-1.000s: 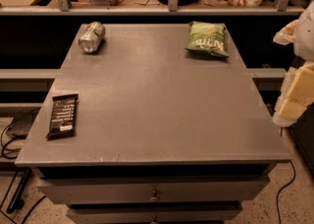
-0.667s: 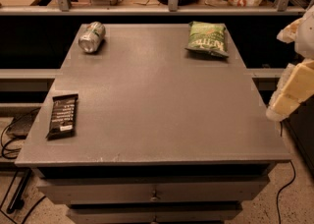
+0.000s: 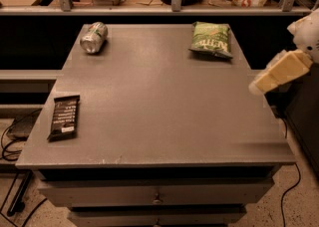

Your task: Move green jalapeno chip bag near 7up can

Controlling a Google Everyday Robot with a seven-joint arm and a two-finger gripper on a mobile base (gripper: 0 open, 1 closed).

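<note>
Approach step: gripper (image 3: 271,76) hangs off the right edge of the surface (image 3: 164,121), neither task thing in it.

It is fully open. Nearest is the green jalapeno chip bag (image 3: 211,39), flat at the far right and apart from the gripper, so I judge that side gives the shortest reach. The 7up can (image 3: 93,37) lies on its side far left, well apart. A brown bar wrapper (image 3: 64,116) sits near left, off that path.

We see a dark bar wrapper (image 3: 64,117) lying flat near the counter's (image 3: 164,116) front left corner, drawers (image 3: 157,197) beneath, cables (image 3: 9,146) on the floor at left. The hand (image 3: 260,86) hangs beside the counter's right edge.
</note>
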